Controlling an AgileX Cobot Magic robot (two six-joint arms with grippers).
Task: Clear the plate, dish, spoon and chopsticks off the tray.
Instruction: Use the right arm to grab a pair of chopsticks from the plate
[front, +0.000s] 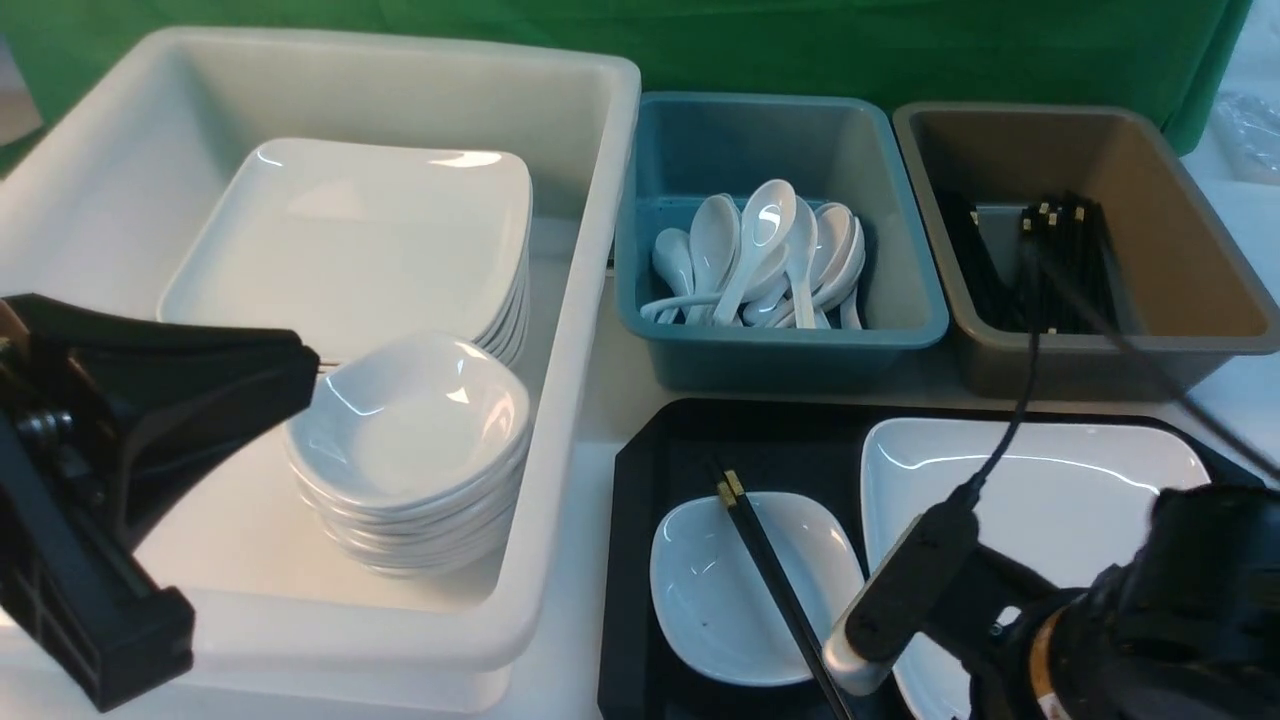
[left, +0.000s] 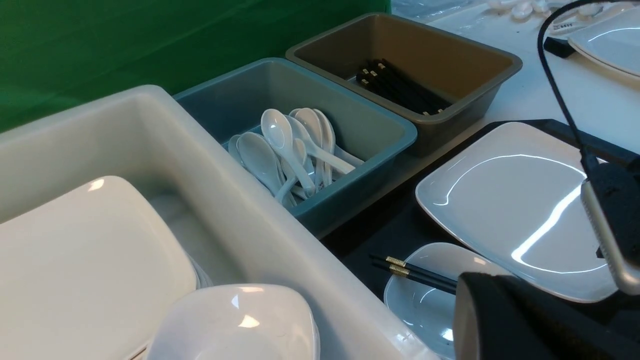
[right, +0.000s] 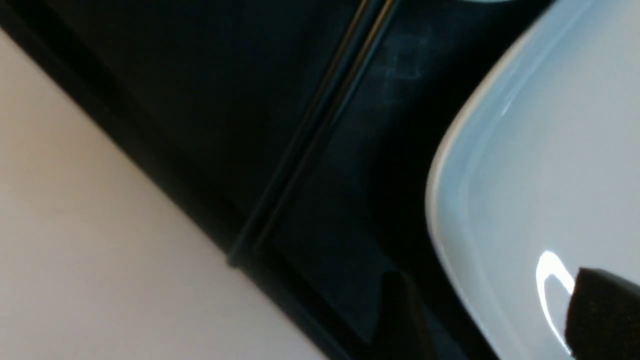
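Plate (front: 1040, 480): lay on the right side of the black tray (front: 680, 440).
Dish (front: 720, 600): sat on the tray, just left of the plate.
Chopsticks (front: 770, 560): lay across the dish.
Right fingers (right: 605, 310): were apart, one over the plate's edge.
Left fingers (front: 290, 375): were together, over the white tub (front: 600, 200).

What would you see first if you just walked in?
The big white tub on the left, holding a stack of plates and a stack of small dishes. Next, the shiny white spoons heaped in the teal bin. Up front, black chopsticks lie across the dish on the black tray, beside the plate.
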